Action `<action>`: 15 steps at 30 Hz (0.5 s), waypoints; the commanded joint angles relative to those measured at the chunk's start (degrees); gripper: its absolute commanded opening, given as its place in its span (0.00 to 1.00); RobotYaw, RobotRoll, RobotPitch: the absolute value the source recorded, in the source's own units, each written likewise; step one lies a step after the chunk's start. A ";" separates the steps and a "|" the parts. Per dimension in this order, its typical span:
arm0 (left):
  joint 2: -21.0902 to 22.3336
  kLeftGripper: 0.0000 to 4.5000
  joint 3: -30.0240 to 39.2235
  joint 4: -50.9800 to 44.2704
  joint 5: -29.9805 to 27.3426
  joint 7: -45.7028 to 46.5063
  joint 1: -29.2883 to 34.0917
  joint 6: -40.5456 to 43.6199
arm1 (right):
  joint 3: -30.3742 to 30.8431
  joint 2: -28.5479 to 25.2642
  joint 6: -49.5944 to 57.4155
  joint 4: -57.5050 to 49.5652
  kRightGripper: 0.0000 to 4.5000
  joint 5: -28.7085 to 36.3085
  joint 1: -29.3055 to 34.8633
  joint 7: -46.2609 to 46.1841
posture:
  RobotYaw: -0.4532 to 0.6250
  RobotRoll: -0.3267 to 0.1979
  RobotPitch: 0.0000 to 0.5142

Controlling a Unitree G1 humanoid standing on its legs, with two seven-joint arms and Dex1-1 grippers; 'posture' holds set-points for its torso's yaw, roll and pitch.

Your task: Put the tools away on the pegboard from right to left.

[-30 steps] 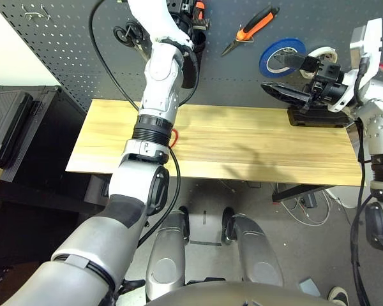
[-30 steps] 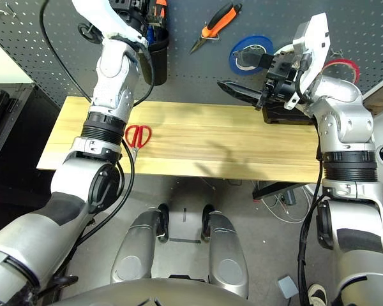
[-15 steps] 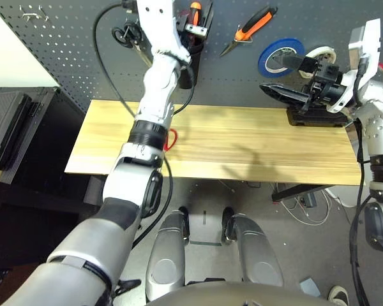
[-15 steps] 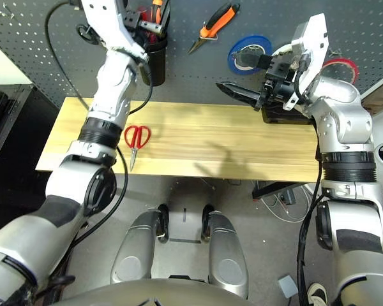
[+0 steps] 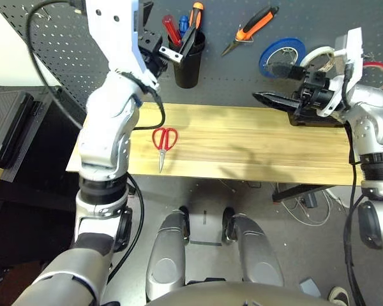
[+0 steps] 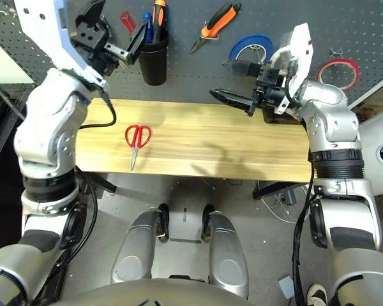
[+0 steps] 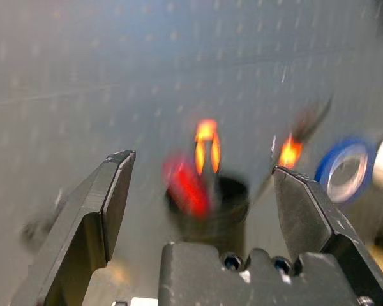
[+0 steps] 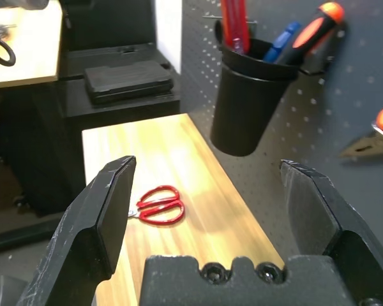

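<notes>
Red scissors (image 6: 136, 138) are the only tool left on the table (image 6: 242, 153), lying flat near its left end, blades toward the front edge, handles toward the pegboard (image 6: 198, 70). Rest looks hung already: red tape ring (image 6: 340, 69) far right, pliers (image 6: 215, 25) on a hook mid-board, red screwdriver (image 5: 171, 30) standing in the black cup (image 5: 187, 60).

L gripper (image 6: 115, 46) is up by the cup, fingers spread wide, nothing in them. R gripper (image 6: 236, 81) hovers over the table's right part, also spread and empty.

Step in hand, I'd say: L arm goes down for the scissors. To do it well, come straight down over the handle loops, pinch across both so blades don't swing open, lift clear of the wood before heading to a free hook left of the cup. Flat thin steel on wood, so the fingers need to get right down to the surface.

Count: 1 red scissors, 1 pliers, 1 red tape ring, 1 blue tape roll (image 5: 282, 56), 1 white roll (image 5: 319, 57), 1 cup holding 3 handles (red, blue, orange-black), 2 grippers.
</notes>
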 commanded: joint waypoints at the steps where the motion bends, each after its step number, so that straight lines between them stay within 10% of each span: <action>1: 1.45 1.00 0.19 -0.60 -2.48 -2.38 7.49 5.41 | 1.93 -0.07 -2.68 1.79 1.00 -2.03 0.56 2.53 | 0.55 0.62 0.45; 15: -3.22 1.00 -6.61 24.55 2.05 0.13 12.36 0.57 | 5.74 3.55 -5.16 -1.75 1.00 -4.69 7.66 2.57 | 0.47 0.62 0.56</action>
